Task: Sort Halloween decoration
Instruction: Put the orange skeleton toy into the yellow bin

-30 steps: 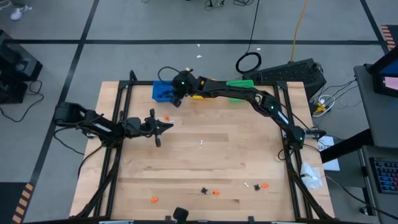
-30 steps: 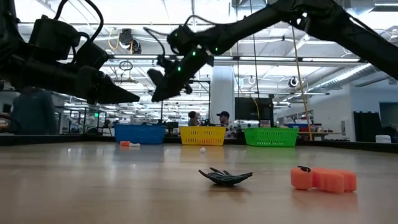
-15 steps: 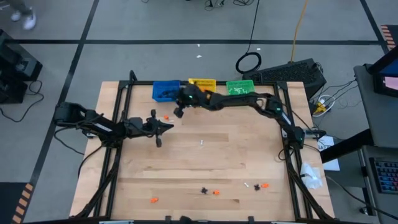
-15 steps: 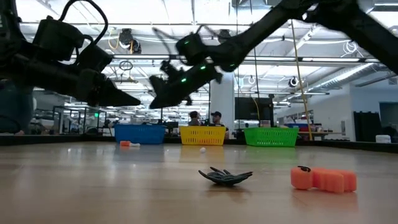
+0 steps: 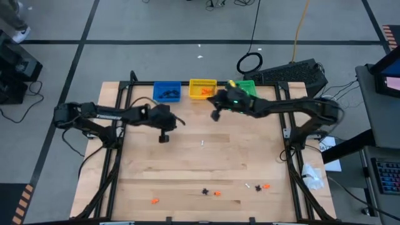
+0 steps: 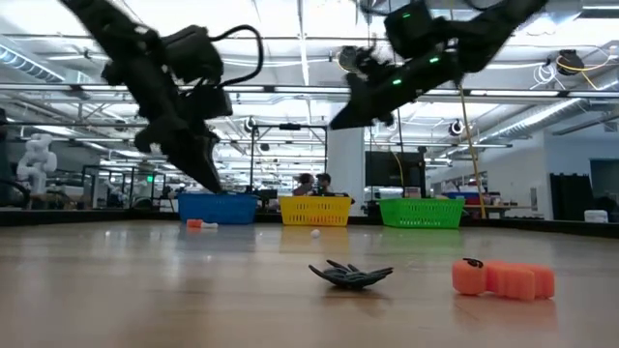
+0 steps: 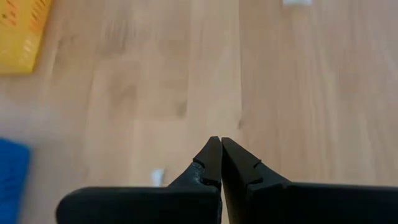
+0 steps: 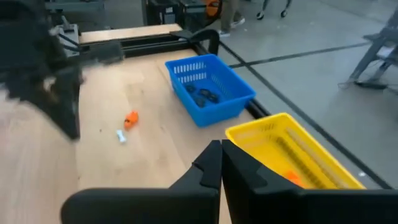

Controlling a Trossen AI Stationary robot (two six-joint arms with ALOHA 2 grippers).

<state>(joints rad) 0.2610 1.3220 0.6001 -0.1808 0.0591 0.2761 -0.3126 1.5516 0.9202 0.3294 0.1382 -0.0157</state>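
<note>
Halloween decoration trinkets lie loose on the wooden table: a white one at mid-table, and orange, black and other small pieces along the near edge. In the low view a black spidery one and an orange one lie close by. My left gripper is shut with nothing in it, pointing steeply down above the table's far left. My right gripper is shut with nothing in it, hovering in front of the yellow bin.
Blue, yellow and green bins stand in a row at the far edge. The blue one holds black pieces. An orange trinket and a white one lie near the left arm.
My right gripper has pulled back from over the blue bin toward the table's right, along the far edge, and has shut. My left gripper has come down, shifted a little toward the right, and tipped from nearly level to pointing steeply down.
</note>
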